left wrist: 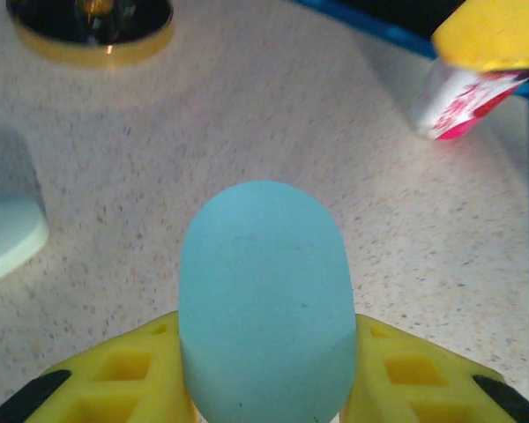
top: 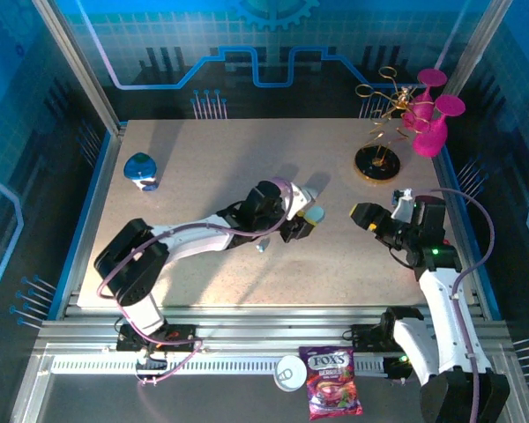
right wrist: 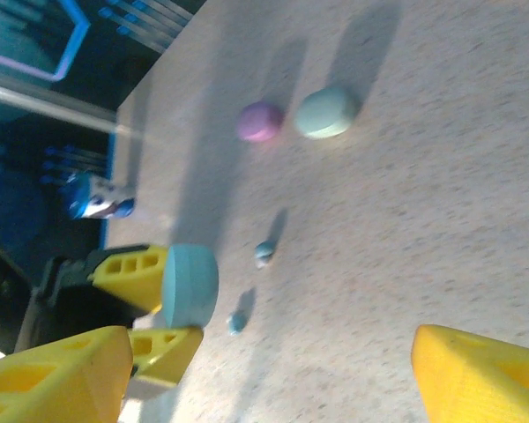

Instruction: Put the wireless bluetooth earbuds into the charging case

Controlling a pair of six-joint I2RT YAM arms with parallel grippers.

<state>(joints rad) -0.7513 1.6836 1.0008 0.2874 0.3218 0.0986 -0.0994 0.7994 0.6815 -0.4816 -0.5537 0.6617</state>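
The left gripper (left wrist: 264, 379) is shut tight on one blue-green case (left wrist: 263, 291). Its two yellow fingers (left wrist: 115, 374) press the case from both sides. The round end of the case sticks out past them.

The right gripper (right wrist: 273, 352) holds nothing. Its two yellow fingers (right wrist: 53, 379) stand wide apart. It points at the blue-green case from near by.

I count three cases. One is the blue-green case in the left gripper. One is a purple case (right wrist: 260, 121). One is a pale green case (right wrist: 326, 112). The purple one and the pale green one lie just beside each other on the table (right wrist: 441, 220), near the blue-green case.

I count two earbuds. They are tiny and bluish. One earbud (right wrist: 264, 254) lies on the table just beside the blue-green case. The other earbud (right wrist: 236, 322) lies on the table near the blue-green case too.

There is one blue toy (top: 141, 170), far from the blue-green case. There is one black and gold stand (top: 376, 163), near the blue-green case. There is one candy bag (top: 333, 392), well apart from the blue-green case, down by the arm bases.
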